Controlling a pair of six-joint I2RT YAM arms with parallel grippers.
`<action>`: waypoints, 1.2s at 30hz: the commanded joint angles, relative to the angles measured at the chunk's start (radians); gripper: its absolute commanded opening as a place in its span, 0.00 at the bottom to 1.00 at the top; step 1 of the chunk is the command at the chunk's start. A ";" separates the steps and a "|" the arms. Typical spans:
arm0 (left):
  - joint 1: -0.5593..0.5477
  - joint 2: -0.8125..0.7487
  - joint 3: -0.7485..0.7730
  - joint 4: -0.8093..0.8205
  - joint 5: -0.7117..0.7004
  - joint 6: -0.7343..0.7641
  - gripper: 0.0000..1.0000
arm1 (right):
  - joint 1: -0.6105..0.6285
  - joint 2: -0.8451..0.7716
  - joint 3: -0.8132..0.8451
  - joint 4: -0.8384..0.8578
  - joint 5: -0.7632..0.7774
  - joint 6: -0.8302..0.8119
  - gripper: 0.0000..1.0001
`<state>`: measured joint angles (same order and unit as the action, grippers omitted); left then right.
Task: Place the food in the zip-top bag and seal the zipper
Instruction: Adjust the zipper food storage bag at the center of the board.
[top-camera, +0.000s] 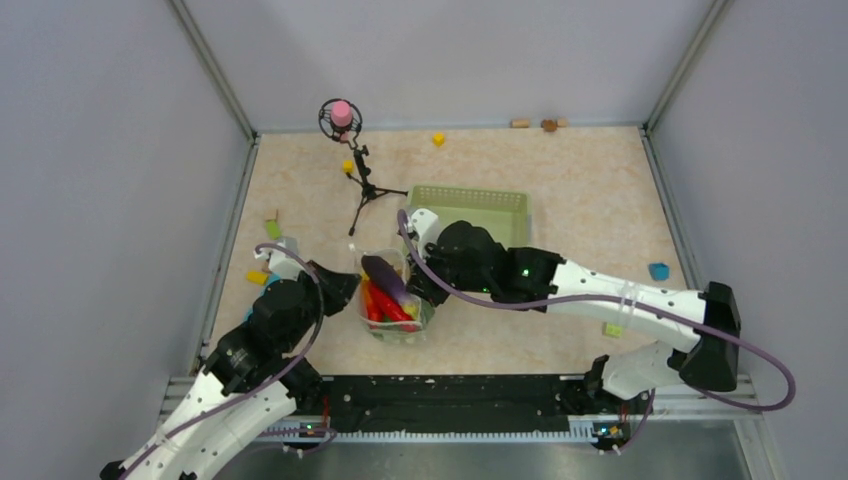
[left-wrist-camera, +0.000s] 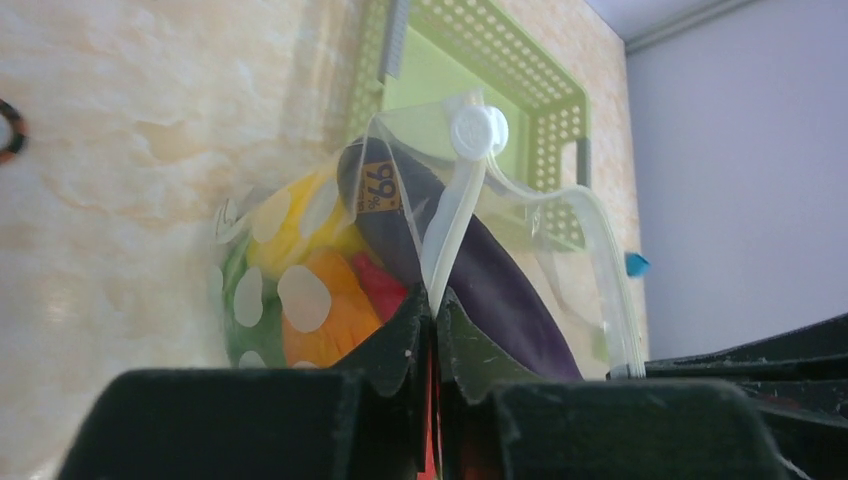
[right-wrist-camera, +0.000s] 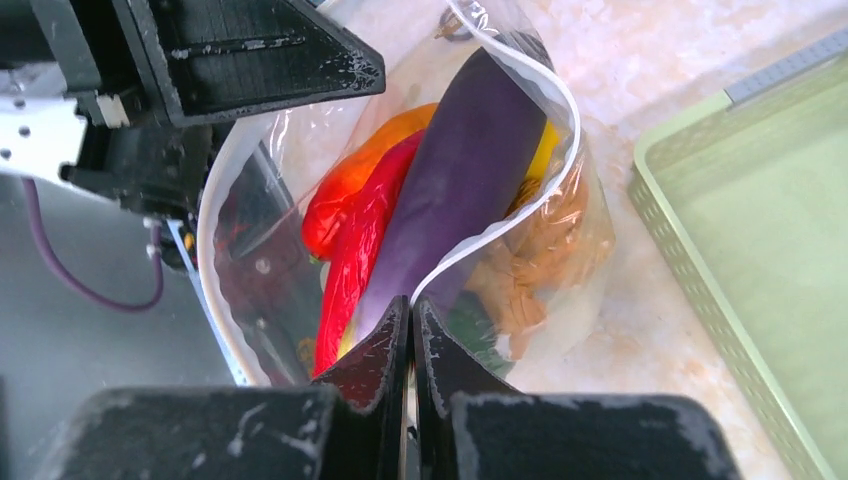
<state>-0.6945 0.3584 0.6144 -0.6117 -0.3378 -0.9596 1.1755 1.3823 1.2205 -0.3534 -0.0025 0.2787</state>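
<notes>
Both pincers are clenched on the zipper (left-wrist-camera: 447, 225): left gripper (left-wrist-camera: 435, 305) at the bag's 9 o'clock end, right gripper (right-wrist-camera: 410, 315) at 3 o'clock. The bag (top-camera: 395, 300) stands at 7 o'clock from table centre, food (right-wrist-camera: 355, 235) inside.

Caution: the eggplant (right-wrist-camera: 470, 170) sits high in the mouth. It may block the seal, and a hard pull may tip the bag.

Beige marbled table (top-camera: 580, 200); basket (top-camera: 470, 205) at 1 o'clock of the bag; grey walls (top-camera: 100, 150).

Clear polka-dot zip-top bag (top-camera: 403, 333) is standing open-mouthed at lower centre of the frame. Purple eggplant (top-camera: 386, 277) is protruding above red chili (right-wrist-camera: 352, 265) and orange pieces (left-wrist-camera: 335, 310). Whitish zipper (left-wrist-camera: 448, 235) is gaping unsealed.
</notes>
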 joint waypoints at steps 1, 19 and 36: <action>-0.001 0.018 -0.016 0.146 0.184 -0.015 0.14 | -0.035 -0.093 0.007 -0.073 -0.002 -0.093 0.00; -0.002 -0.037 -0.047 0.297 0.291 0.290 0.81 | -0.375 -0.179 -0.073 -0.088 -0.181 -0.314 0.00; -0.001 -0.131 -0.308 0.684 0.555 0.701 0.85 | -0.517 -0.018 0.093 -0.281 -0.376 -0.775 0.00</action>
<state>-0.6945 0.2974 0.3988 -0.1101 0.0952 -0.3950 0.6994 1.3155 1.2018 -0.5732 -0.3145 -0.3637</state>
